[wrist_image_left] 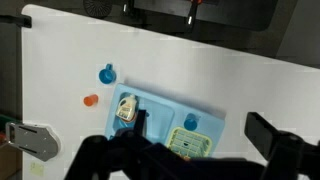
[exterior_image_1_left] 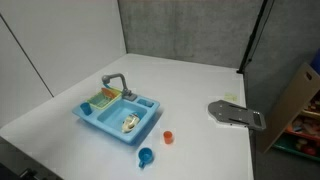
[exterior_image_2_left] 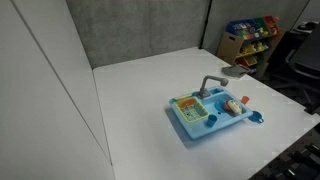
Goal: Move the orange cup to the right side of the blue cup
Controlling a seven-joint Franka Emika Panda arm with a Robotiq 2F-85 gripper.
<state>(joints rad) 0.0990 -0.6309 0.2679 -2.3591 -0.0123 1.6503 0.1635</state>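
The white table (exterior_image_1_left: 200,80) carries everything, and the blue toy sink (exterior_image_1_left: 105,122) sits near its middle and serves as the landmark. The sink's grey faucet (exterior_image_1_left: 115,82) rises from its back edge. A green-and-yellow insert fills one compartment, and a pale yellowish toy (exterior_image_1_left: 130,123) lies in the open basin. A flat grey object (exterior_image_1_left: 237,114) lies well apart from the sink, beyond its basin end.

The gripper (wrist_image_left: 175,140) appears only in the wrist view. It hangs high over the sink with its dark fingers spread wide apart and nothing between them. No approach to either cup seems to have begun.

The orange cup (exterior_image_1_left: 168,137) stands on the bare table just off the sink's basin-end corner. The blue cup (exterior_image_1_left: 146,156) stands near that same corner, close to the orange one but not touching it or the sink. The wrist view shows the same pair off one end of the sink, both small, but with the blue cup's handle in plain sight.

The likely trouble comes from size and crowding. Wide fingers coming down on so small a cup could strike the sink wall or nudge the blue cup. A pinch that lands off-centre could tip the light cup or squirt it away. Setting it down too close to the blue cup could shove the reference itself.
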